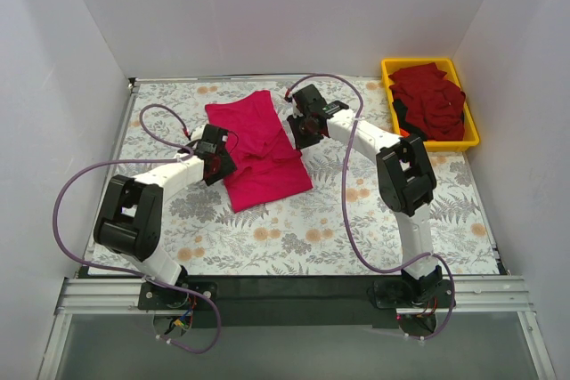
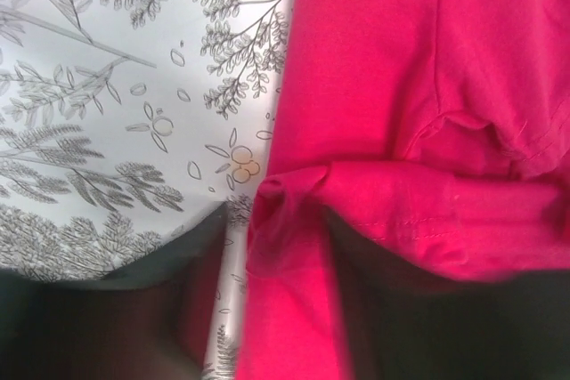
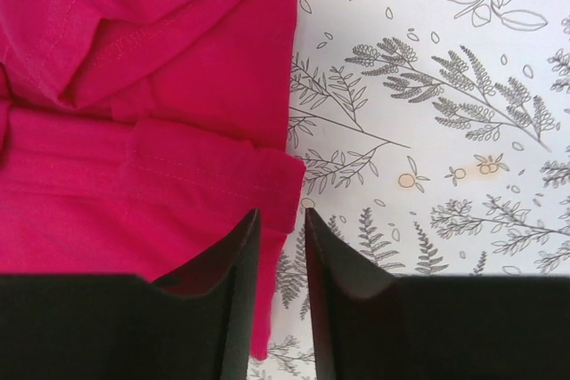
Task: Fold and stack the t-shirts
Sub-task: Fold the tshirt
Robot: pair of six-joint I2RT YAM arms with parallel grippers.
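A bright magenta-pink t-shirt (image 1: 258, 153) lies partly folded on the floral table, between the two grippers. My left gripper (image 1: 218, 156) is at its left edge. In the left wrist view the shirt (image 2: 401, 68) fills the right side, and its puckered edge runs between my left gripper's (image 2: 276, 309) parted jaws, with table showing beside it. My right gripper (image 1: 301, 126) is at the shirt's right edge. In the right wrist view the shirt (image 3: 134, 86) lies on the left, and my right gripper (image 3: 280, 220) is narrowly open over its edge.
A yellow bin (image 1: 385, 68) at the back right holds several crumpled crimson t-shirts (image 1: 432, 100). White walls close in the table (image 1: 356, 220) on the left, back and right. Purple cables loop from both arms.
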